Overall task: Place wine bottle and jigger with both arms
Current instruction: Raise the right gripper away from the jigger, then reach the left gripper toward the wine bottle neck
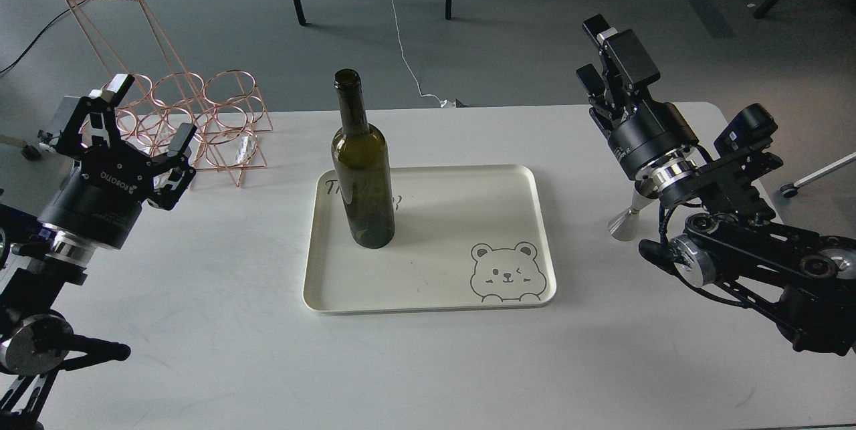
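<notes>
Standing upright on the left part of a cream tray (pixel 535 216), the wine bottle (pixel 363 169) is dark olive-green glass with a long narrow neck, an uncorked mouth and no label. Its base rests inside the tray rim, covering part of some dark lettering printed on the tray floor. A cartoon bear face (pixel 505 273) is printed in the tray's near right corner, well apart from the bottle.

The jigger (pixel 628 216) stands on the white table (pixel 200 323) to the right of the tray, just off its right edge. Only its lower flared cone and narrow waist show, shiny pale steel; the rest is hidden behind the right arm's wrist.

The left gripper (pixel 137 119) hovers over the table's far left, its fingers spread wide apart and holding nothing, with white lettering on its black body. Just behind it, at the far left of the table, sits a copper wire rack (pixel 200 116) of round loops.

The right gripper (pixel 605 59) is raised above the table's far right edge, pointing away; its fingers appear parted with nothing between them. It is above and beyond the jigger, not touching it.
</notes>
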